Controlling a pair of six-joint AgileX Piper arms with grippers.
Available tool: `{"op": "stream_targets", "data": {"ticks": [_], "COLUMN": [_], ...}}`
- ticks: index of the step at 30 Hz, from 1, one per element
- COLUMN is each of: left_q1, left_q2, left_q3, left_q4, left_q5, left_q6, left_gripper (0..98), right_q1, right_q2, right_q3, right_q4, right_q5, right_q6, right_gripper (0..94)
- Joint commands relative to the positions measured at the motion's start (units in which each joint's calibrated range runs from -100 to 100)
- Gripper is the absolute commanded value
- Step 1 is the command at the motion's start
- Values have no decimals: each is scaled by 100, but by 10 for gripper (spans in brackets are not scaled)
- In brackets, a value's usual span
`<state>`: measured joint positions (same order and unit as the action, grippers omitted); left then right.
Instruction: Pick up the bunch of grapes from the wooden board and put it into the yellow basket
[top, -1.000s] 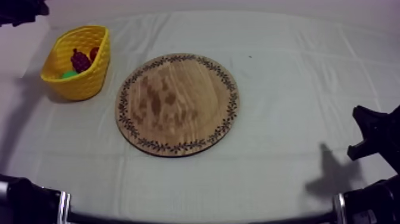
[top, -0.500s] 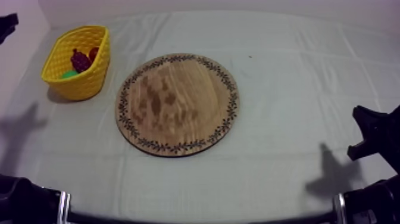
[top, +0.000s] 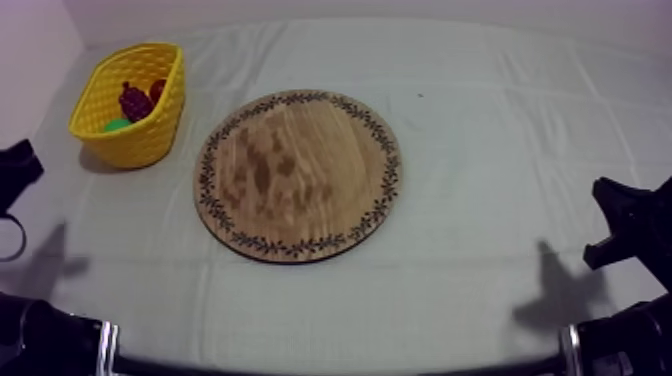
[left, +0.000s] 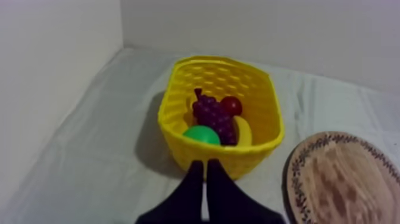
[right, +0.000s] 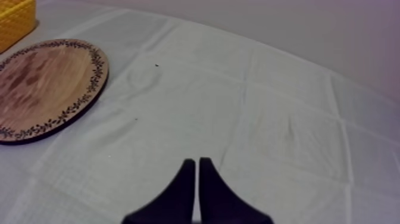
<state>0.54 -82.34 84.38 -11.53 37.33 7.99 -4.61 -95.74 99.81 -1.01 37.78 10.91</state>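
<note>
the grapes (left: 212, 113) lie inside the basket (left: 178, 128), which stands at the upper left of the top frame, on the cloth (top: 480, 120) and just left of the board (top: 298, 175). basket and board are close but i see a strip of cloth between them. the board's top is bare wood inside its patterned rim.

in the left wrist view i look down into the basket. the grapes lie in the middle of it with their stem toward the far wall. a small red fruit (left: 231, 105) touches them on one side, a banana (left: 243, 131) lies against the wall next to them, and a green fruit (left: 201, 134) sits by the near wall, touching the grapes.

my left gripper (left: 205, 164) hangs in front of the basket's near wall, outside it, with its jaws together in a narrow wedge and nothing between them. in the top frame the left arm (top: 14, 172) is a black shape at the left edge, below the basket and apart from it.

my right gripper (right: 193, 162) is over bare cloth, well apart from the board, jaws together and holding nothing. in the top frame the right arm (top: 625, 225) sits at the right edge, lower right of the board.
</note>
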Motion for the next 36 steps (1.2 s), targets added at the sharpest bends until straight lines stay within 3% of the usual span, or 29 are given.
{"op": "stream_targets", "data": {"ticks": [1,11,25,36], "left_q1": [-20,-120,-288,-325], "left_q2": [-466,-1013,-1688,-1739], "left_q3": [581,1174,1535,1551], "left_q4": [-10,21,719,796], "left_q5": [-101,-401,-796,-767], "left_q6": [-19,-64,-479,-629], "left_gripper": [0,0,0,0], "right_q1": [2,2,1,2], "right_q2": [-1,-1,-1,-1], "right_q3": [-3,-3,-3,-3], "right_q4": [1,1,1,1], "right_q5": [4,4,4,4], "right_q6": [0,0,0,0], "right_gripper": [4,4,4,4]}}
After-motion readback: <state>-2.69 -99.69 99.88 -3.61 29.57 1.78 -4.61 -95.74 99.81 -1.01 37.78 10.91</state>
